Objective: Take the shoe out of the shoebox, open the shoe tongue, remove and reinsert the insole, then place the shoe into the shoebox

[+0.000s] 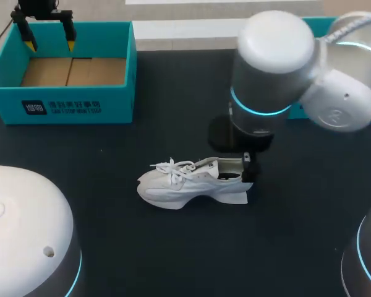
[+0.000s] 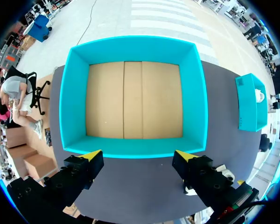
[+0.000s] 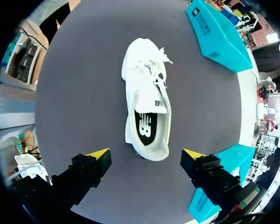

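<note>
Presently out of its box: one white shoe, tongue and insole work not yet done.

- Left claw [image 1: 49, 42]: released, fingers spread, hanging above the shoebox [image 1: 68, 102]. The shoebox shows only its bare cardboard floor.
- Shoe [image 1: 185, 182]: stands on its sole on the dark table [image 1: 173, 247], well apart from the shoebox. Toe is to the left, heel to the right, with laces [image 1: 173, 167] loose over the front.
- Tongue [image 3: 154, 95]: lies back over the front of the opening. Behind it the heel part of the insole [image 3: 148, 130] shows dark.
- Right claw [image 3: 145, 155]: released, fingers wide, above the heel, grasping nothing.
- Handling note (judgement): opening the tongue looks to be the step in hand.
  - Pinch only the tongue's free edge and draw it toward the toe, keeping the laces out of the grip.
  - The shoe looks light and may slide or tip, so a steadying hold at the toe would help.
- Not made out:
  - From above, the right arm's bulk covers part of its claw.
  - The insole's front is hidden under the tongue, and whether it sits flat cannot be told.
  - A second shoebox is mostly behind that arm.
</note>
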### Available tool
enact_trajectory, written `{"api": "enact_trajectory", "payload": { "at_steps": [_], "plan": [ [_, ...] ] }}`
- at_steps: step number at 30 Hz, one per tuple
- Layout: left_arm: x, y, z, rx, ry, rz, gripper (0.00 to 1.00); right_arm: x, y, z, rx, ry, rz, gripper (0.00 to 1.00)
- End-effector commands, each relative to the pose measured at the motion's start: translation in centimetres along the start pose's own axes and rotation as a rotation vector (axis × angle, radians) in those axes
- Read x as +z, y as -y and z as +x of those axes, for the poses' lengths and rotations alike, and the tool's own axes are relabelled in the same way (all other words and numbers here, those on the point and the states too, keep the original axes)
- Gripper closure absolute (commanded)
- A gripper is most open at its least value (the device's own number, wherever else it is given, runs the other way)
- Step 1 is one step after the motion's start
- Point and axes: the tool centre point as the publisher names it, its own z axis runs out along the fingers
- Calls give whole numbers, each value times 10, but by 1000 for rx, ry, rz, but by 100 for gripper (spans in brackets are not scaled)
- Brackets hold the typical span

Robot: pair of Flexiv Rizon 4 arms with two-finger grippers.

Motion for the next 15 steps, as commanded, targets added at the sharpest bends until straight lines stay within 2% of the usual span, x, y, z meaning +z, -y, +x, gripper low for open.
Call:
{"api": "enact_trajectory", "payload": {
  "at_steps": [1, 15],
  "plan": [
    [0, 0, 0, 0, 1, -1, 0, -2, 43, 0, -12, -26, -170, 0],
    [0, 0, 0, 0, 1, -1, 0, -2, 43, 0, -12, -26, -170, 0]
  ]
}}
